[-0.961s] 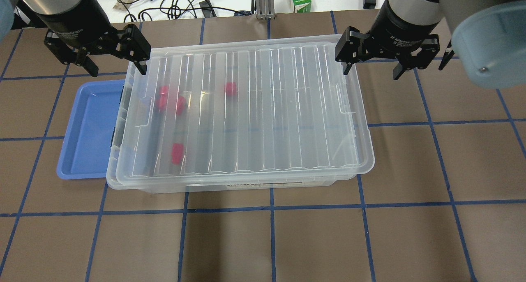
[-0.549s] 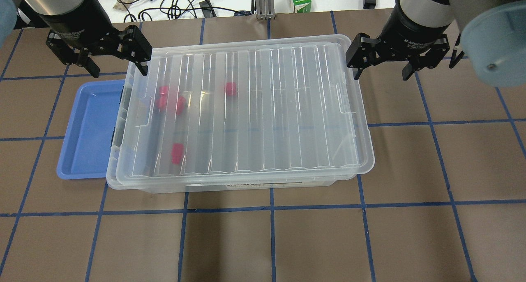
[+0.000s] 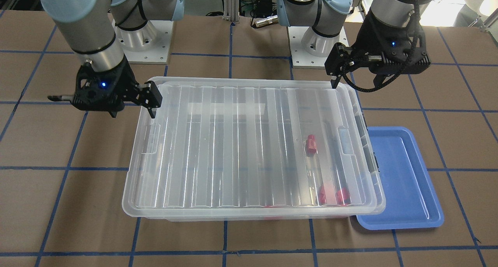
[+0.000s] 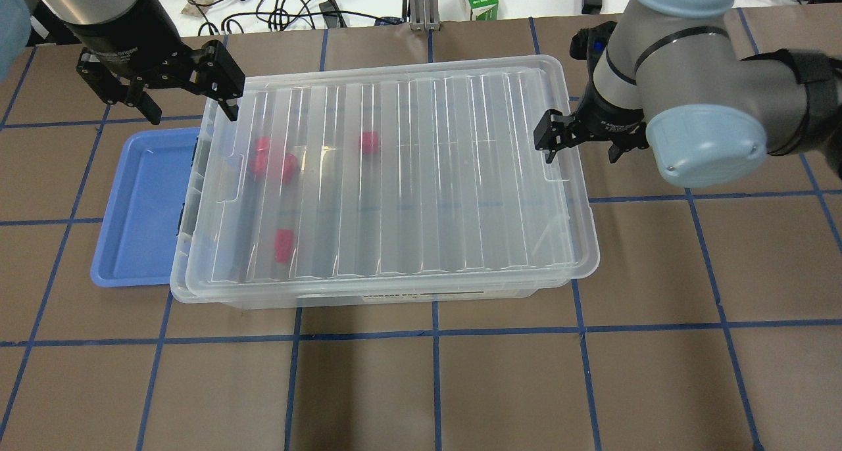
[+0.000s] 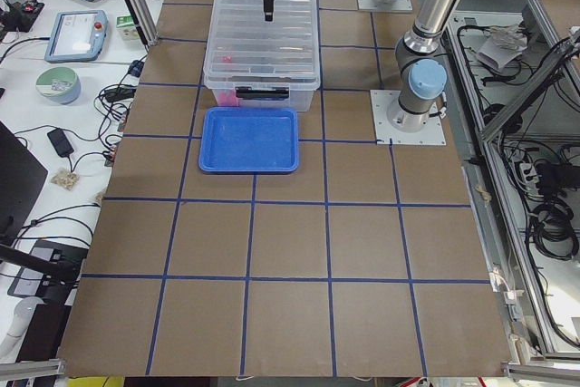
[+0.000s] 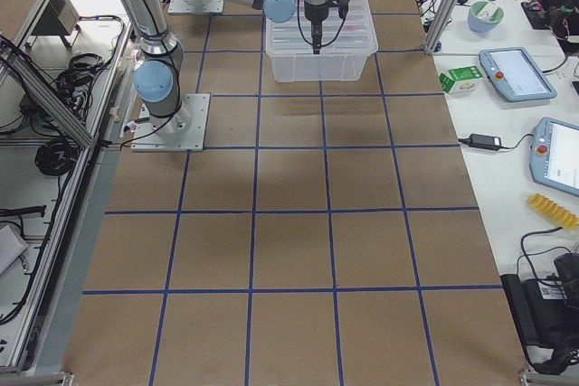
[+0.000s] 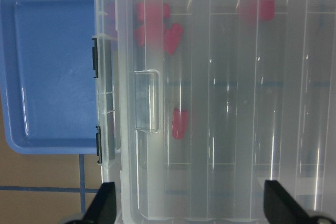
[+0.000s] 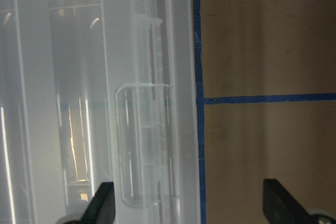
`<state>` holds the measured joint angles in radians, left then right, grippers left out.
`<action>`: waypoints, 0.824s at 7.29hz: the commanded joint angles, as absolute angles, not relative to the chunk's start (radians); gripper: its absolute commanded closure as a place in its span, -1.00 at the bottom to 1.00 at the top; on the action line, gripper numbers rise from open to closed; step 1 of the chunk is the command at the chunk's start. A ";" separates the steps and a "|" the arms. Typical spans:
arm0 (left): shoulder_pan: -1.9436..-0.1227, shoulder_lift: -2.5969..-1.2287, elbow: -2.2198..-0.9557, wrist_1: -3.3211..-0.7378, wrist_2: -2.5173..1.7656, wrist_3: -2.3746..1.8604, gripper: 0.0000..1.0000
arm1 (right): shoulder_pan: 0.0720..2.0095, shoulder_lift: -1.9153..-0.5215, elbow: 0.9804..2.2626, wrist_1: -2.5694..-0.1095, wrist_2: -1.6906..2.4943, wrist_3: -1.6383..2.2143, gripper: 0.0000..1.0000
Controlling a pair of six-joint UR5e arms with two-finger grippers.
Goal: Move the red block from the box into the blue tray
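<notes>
Lid (image 4: 421, 175) on box (image 4: 329, 300). Left claw (image 4: 191, 112) and right claw (image 4: 582, 154), both wide and empty, over the 2 lid ends; advisable: grip both tabs (image 7: 147, 100), lift level.

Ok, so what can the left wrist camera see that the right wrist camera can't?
Only the left wrist camera shows the blue tray beside the box, and the blurry red pieces under the lid. Only the right wrist camera shows the box's other edge, with a wide stretch of brown table next to it. Both show the clear ribbed lid, one handle tab on it, and some blue tape.
</notes>
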<state>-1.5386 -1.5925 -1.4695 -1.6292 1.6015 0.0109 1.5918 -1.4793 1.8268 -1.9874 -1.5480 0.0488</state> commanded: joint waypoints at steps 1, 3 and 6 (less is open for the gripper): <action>-1.539 -1.591 -1.470 -1.628 1.601 0.009 -1.00 | 1.591 -1.457 1.855 -2.040 -1.591 0.044 -1.00; -1.539 -1.592 -1.470 -1.628 1.600 0.011 -1.00 | 1.586 -1.457 1.855 -2.055 -1.623 0.040 -1.00; -1.539 -1.589 -1.470 -1.628 1.600 0.011 -1.00 | 1.582 -1.450 1.842 -2.062 -1.715 -0.023 -1.00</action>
